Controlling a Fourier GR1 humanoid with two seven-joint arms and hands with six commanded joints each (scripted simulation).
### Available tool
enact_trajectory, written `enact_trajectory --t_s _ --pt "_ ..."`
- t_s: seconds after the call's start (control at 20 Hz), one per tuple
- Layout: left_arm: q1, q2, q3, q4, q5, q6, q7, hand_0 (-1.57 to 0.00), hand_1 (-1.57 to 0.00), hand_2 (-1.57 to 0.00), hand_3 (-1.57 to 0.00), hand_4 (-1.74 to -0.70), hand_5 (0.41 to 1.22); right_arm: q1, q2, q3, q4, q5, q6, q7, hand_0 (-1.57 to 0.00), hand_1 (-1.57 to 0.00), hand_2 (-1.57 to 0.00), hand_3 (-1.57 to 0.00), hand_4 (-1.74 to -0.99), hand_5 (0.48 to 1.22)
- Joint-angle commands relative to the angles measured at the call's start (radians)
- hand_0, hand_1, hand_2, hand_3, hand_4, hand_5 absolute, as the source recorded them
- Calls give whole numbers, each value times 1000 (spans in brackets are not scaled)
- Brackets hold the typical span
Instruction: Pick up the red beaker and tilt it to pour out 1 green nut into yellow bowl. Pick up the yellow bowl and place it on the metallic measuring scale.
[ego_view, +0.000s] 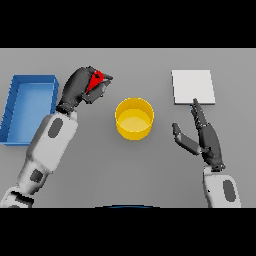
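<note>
The red beaker shows only as a small red patch inside my left hand, whose fingers are curled round it; the hand holds it up and to the left of the yellow bowl. The bowl stands at the table's middle, and I cannot see a green nut in it or in the beaker. The metallic measuring scale, a pale square plate, lies at the back right. My right hand rests open just below the scale, with its fingertips at the plate's near edge and the thumb spread toward the bowl.
A blue tray lies at the far left, beside my left forearm. Bare grey table runs along the front, between the two arms.
</note>
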Motion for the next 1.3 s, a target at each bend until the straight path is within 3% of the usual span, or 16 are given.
enact_trajectory --t_s 0.0,0.2,0.4,0.55,0.7,1.0,1.25 --pt "-22 24 -34 12 -44 -5 5 -1569 -1569 -1569 -1567 -1700 1127 1 -6 -4 -15 1 -4 -6 1 1 1 1 -1272 689" --pt "-117 103 -165 46 -170 -95 57 -1570 -1570 -1570 -1570 -1724 1160 9 -9 4 -22 12 -4 6 1 1 1 1 -1287 694" --pt "-183 144 -297 71 -261 -202 59 -1571 -1571 -1571 -1570 -1734 1196 16 -11 5 -22 19 -7 10 1 1 1 1 -1290 694" --pt "-253 155 -379 118 -308 -296 56 -1571 -1571 -1571 -1571 -1606 1208 0 1 -5 -7 -4 -4 26 1 1 1 1 -1284 678" --pt "-333 154 -460 162 -364 -369 89 -1571 -1571 -1571 -1355 -1663 1214 5 15 -10 -9 -19 -7 27 1 1 1 1 -1279 651" --pt "-451 148 -614 228 -435 -476 60 -1571 -1571 -1571 -1203 -1709 1219 9 19 -24 -17 -56 6 41 1 1 1 1 -1301 607" --pt "-537 136 -741 262 -513 -478 24 -1571 -1571 -1571 -1450 -1729 1220 4 15 -24 4 -41 2 38 1 1 1 1 -1297 600"
